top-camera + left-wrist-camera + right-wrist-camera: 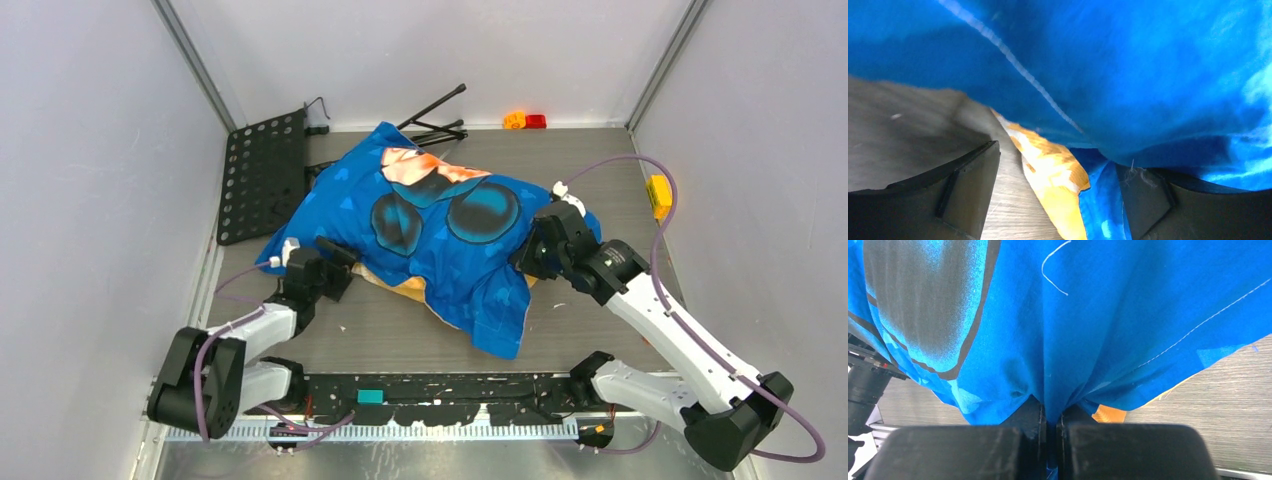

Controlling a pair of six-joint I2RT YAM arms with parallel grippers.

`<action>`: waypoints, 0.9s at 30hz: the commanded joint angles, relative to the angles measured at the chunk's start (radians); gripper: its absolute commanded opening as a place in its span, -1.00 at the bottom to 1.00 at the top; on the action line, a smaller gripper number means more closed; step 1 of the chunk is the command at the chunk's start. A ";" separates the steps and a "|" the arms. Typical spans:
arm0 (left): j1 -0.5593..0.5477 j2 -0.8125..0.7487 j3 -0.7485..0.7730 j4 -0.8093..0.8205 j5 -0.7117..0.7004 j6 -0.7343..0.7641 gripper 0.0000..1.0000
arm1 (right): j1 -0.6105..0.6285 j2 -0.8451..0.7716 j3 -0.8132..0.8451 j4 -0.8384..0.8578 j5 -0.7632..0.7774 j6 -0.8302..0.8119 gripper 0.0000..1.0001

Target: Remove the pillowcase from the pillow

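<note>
Pillowcase [440, 230] in right claw [1050, 415]

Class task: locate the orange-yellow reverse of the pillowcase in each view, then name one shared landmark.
Top external: orange-yellow reverse, low centre, under the blue pillowcase edge.
Left wrist: reverse, bottom centre, inside the open left pincer.
Right wrist: small patch right of the shut right pincer.
Shared landmark: the wood-grain table.

Bright blue is seen across the pillowcase [440, 230], printed with black mouse ears and a peach face; its orange-yellow reverse is glimpsed against the grey wood-grain table [400, 340].
</note>
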State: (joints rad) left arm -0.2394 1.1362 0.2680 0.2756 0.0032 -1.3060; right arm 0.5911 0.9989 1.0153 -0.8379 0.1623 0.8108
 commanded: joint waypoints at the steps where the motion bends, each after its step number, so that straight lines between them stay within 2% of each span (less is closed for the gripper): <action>1: -0.020 0.059 0.030 0.369 0.019 -0.012 0.61 | -0.017 -0.045 -0.020 0.157 0.024 0.008 -0.99; 2: -0.025 0.065 0.038 0.379 0.006 0.007 0.40 | -0.019 -0.051 -0.027 0.154 0.027 0.005 -0.99; 5: -0.026 0.055 0.068 0.407 -0.030 0.089 -0.52 | -0.029 -0.060 -0.038 0.149 0.031 -0.004 -0.99; 6: -0.026 0.033 0.099 0.370 -0.026 0.135 -0.83 | -0.033 -0.061 -0.037 0.148 0.031 -0.010 -0.99; 7: -0.026 0.005 0.142 0.283 -0.021 0.183 -0.99 | -0.036 -0.064 -0.033 0.145 0.034 -0.020 -1.00; 10: -0.029 -0.105 0.270 0.018 -0.043 0.303 -1.00 | -0.040 -0.069 -0.005 0.118 0.073 -0.065 -1.00; 15: -0.031 -0.279 0.373 -0.180 -0.093 0.411 -1.00 | -0.048 -0.089 0.095 0.023 0.235 -0.166 -1.00; 20: -0.031 -0.384 0.559 -0.399 -0.124 0.529 -1.00 | -0.056 -0.111 0.240 -0.066 0.341 -0.230 -1.00; 23: -0.031 -0.359 0.735 -0.537 -0.127 0.572 -1.00 | -0.061 -0.100 0.331 -0.085 0.369 -0.253 -0.98; 27: -0.031 -0.192 0.956 -0.722 -0.063 0.537 -1.00 | -0.095 0.029 0.518 -0.173 0.353 -0.277 -0.95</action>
State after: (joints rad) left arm -0.2768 0.8497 1.0164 -0.3515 -0.0624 -0.7967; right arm 0.5369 0.9386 1.3548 -1.0019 0.3874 0.6056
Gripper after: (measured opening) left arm 0.024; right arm 0.065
